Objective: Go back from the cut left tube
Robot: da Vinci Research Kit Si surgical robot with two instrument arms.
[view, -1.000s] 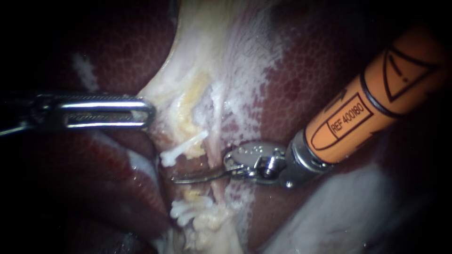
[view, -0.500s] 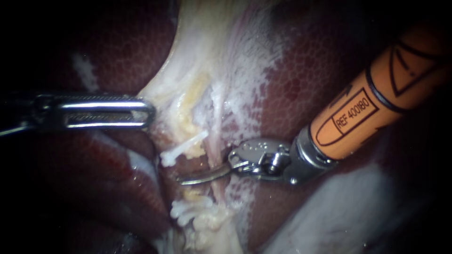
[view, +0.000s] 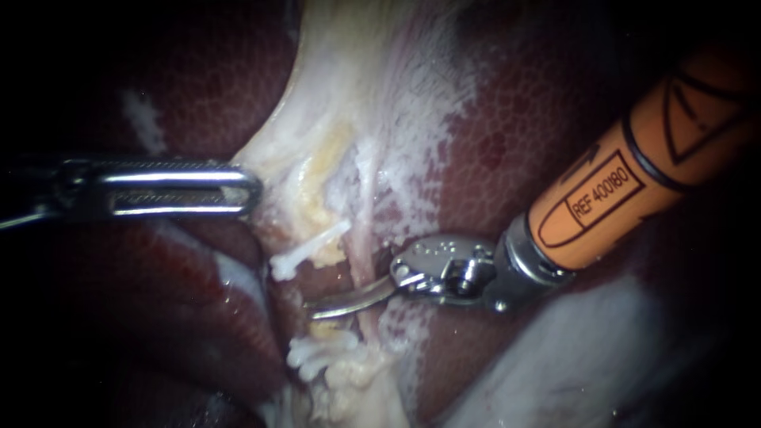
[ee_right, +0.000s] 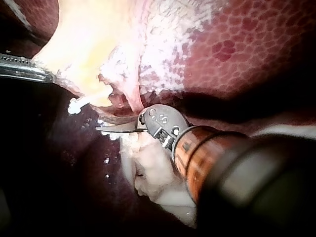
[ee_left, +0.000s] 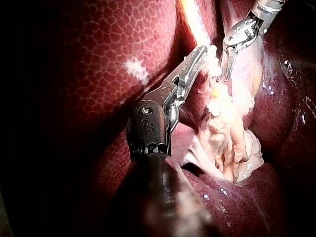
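Against liver (view: 515, 119), closed jaws of the right instrument (view: 317, 309) are seen crosswise between stumps of the cut left tube (view: 317, 252), shaft leading upper right; the left instrument (view: 250, 190) is clamped on pale tissue (view: 317, 158).

My left instrument (view: 249, 190) grips the pale tissue (view: 317, 150). My right instrument's (view: 315, 311) blades lie together, just below a white clip (view: 307, 248).

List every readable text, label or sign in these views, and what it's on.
Orange shaft of right instrument: printed label and sign, instrument marks not transcribed.
Dark wrist housing of left instrument: stamped marks, not transcribed.
Liver: no text.
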